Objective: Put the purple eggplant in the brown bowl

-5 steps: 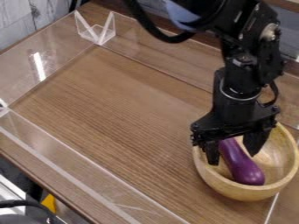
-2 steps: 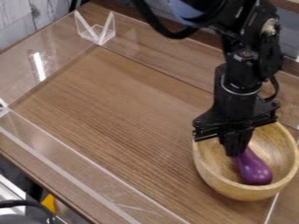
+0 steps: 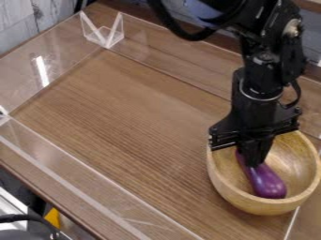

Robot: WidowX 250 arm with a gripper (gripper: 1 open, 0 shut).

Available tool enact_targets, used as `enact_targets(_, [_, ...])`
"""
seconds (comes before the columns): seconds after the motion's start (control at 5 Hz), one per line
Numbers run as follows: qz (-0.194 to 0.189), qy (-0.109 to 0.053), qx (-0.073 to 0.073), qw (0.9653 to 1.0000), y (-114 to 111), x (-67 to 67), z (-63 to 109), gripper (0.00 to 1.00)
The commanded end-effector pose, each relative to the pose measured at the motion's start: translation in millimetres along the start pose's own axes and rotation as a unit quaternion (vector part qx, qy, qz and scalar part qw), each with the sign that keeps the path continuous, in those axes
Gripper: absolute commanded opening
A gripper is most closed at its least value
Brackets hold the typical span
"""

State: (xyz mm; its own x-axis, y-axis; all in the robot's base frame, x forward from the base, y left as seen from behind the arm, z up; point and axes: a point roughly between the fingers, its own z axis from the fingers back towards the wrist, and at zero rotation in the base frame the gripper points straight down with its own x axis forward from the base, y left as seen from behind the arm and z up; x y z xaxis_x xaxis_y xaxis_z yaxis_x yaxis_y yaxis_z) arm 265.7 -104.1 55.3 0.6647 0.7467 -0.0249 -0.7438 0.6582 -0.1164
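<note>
The purple eggplant (image 3: 262, 180) is sitting inside the brown bowl (image 3: 226, 184) at the near right of the wooden table (image 3: 126, 112), so you're basically at the tail end of this one. Your gripper (image 3: 254, 150) points straight down over the bowl with the fingers pinched together; they look closed right at the eggplant's top end, though I can't tell if they're actually gripping it or just shut above it. Next move, I'd guess, is letting go if needed and lifting straight up clear of the rim. Nothing much in the way: clear acrylic walls (image 3: 51, 150) ring the table, with a little clear stand (image 3: 103, 30) way at the far left.
</note>
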Motion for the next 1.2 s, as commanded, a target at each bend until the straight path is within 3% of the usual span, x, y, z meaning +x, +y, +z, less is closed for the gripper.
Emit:
enact_targets(0.0, [0.002,-0.009,-0.019,0.9998,-9.7,5.8,10.1,0.00])
enact_targets(1.0, [0.001,-0.007,-0.012,0.9999,-14.7,8.2,7.1,0.00])
